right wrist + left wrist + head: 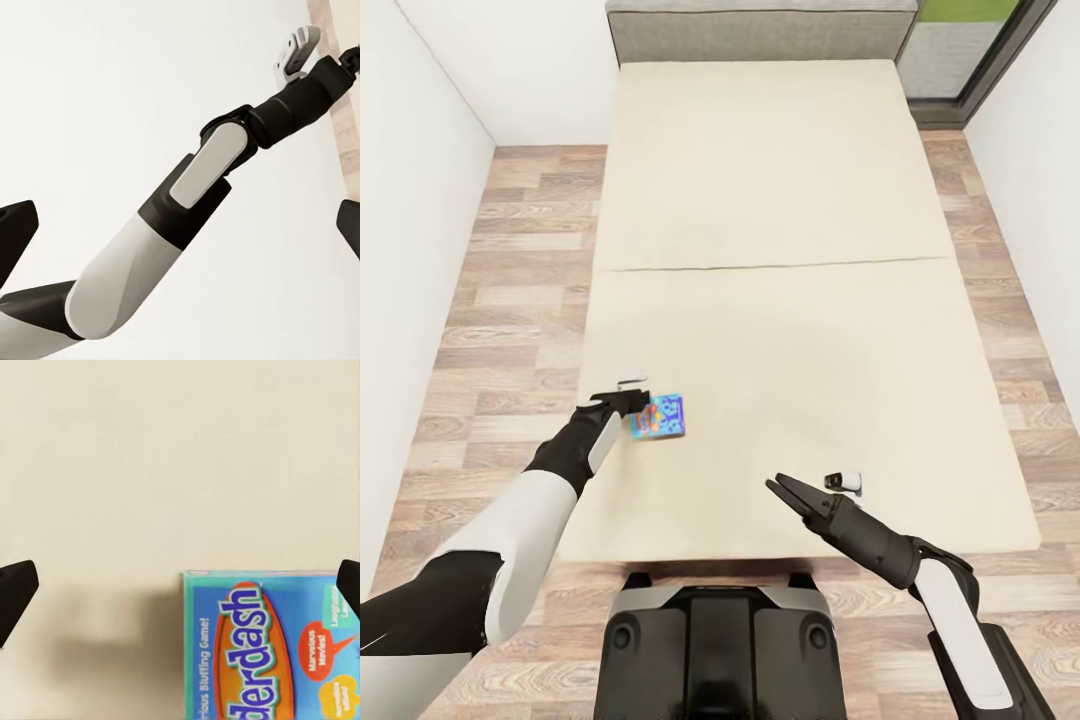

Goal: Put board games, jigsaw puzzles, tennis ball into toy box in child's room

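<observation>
Lying flat near the left front part of the bed [780,200] is a board game [660,416], a small blue box with orange and yellow art on its lid; it sits on the plain beige mattress well short of the grey headboard [760,35]. The left gripper [643,400] is right at the box's far-left corner, and in the left wrist view the box [262,649] lies off to one side between the two dark fingertips [16,589], which stand wide apart with nothing between them. So the step in hand looks like the pick-up of this game, not yet done. To do it well, the gripper should probably shift sideways until the box is centred between the fingers, then come down low enough for the tips to pass the lid's edges before closing across the narrower side; a thin box on a soft mattress may slide or tip if only one finger meets it first. The right gripper [785,492] hovers over the bed's front right area, its fingers spread and empty, well apart from the box. Wood-plank floor [510,300] runs along both sides of the bed, with white walls [420,150] beyond.
</observation>
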